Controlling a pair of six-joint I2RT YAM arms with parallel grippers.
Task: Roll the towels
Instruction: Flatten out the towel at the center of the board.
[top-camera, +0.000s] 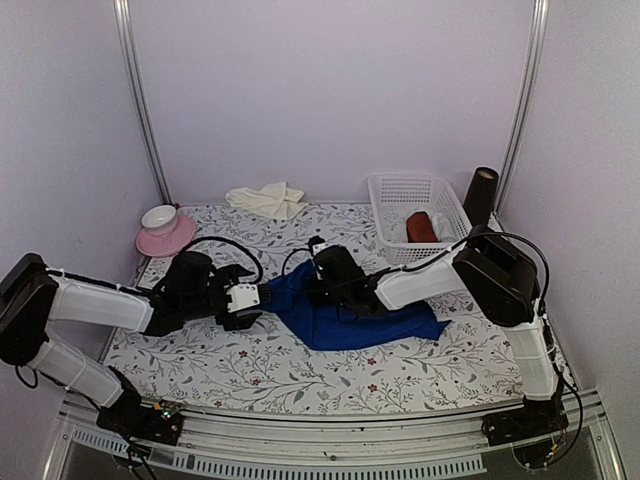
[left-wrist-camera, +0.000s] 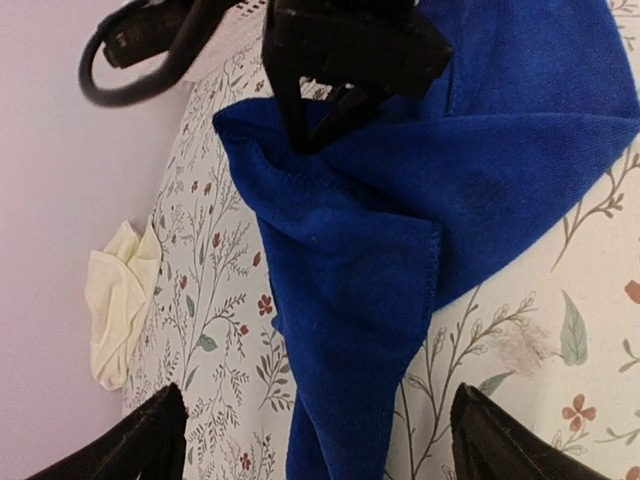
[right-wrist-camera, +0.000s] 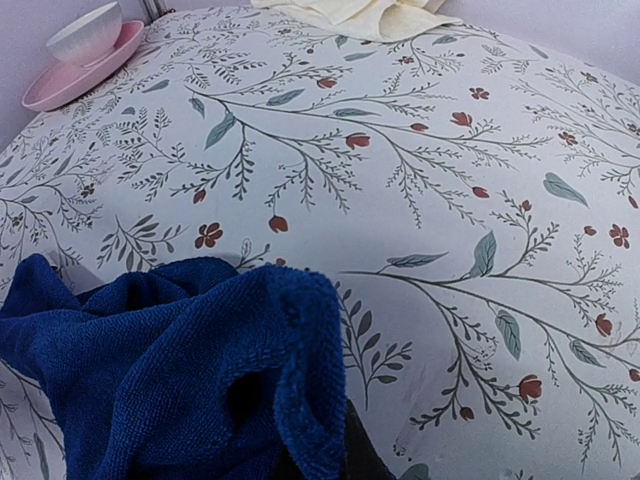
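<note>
Landmark: white basket (top-camera: 378, 215), back right of the flowered table (top-camera: 420, 370). The blue towel (top-camera: 345, 315) lies bunched and creased just forward and left of the basket. It is not flat, and we see no roll started. The cream towel (top-camera: 265, 198) sits crumpled left of the basket by the back wall, well apart from both arms. The dark red roll (top-camera: 420, 227) is inside the basket and is not ours.

The right gripper (top-camera: 316, 283), forward-left of the basket, is pressed together on a hemmed edge of the blue towel. In the left wrist view the cloth tents up to its tips. The left gripper (top-camera: 258, 297), further left of the basket, stands spread wide. A tail of blue cloth lies between its fingers (left-wrist-camera: 140, 445) and touches neither.

We judge the step as straightening the blue towel before rolling. It is early in the task, with both towels unrolled.

To do it well:
- The left should take a corner on the same hem the right holds, not the loose middle tail.
- Both should then pull apart low over the table so the cloth flattens without twisting.
- Pinch one layer only. A grabbed double fold would likely leave a wrinkle and a lopsided roll.
- Keep the pull away from the basket so the cloth doesn't snag its rim.
</note>
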